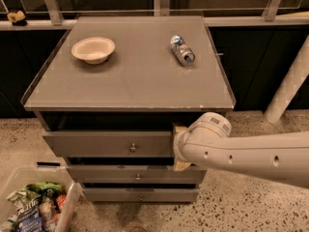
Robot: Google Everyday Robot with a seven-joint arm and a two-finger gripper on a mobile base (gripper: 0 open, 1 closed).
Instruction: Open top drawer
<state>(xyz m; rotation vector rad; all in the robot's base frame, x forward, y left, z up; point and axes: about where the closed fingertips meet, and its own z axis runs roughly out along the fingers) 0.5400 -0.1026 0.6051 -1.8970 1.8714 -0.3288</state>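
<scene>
The top drawer point(96, 144) is the widest grey front of three, with a small round metal knob point(133, 148) at its centre. It stands pulled out a little, with a dark gap under the cabinet top. My gripper point(177, 146) is at the drawer's right end, right of the knob, its tan fingertips point(180, 128) showing above and below the white wrist. The arm reaches in from the right and hides the drawer's right end.
On the cabinet top point(130, 76) sit a cream bowl point(93, 49) at the left and a can lying on its side point(182, 50) at the right. Two slimmer drawers point(116, 174) lie below. A clear bin of snacks point(34, 207) stands on the floor at lower left.
</scene>
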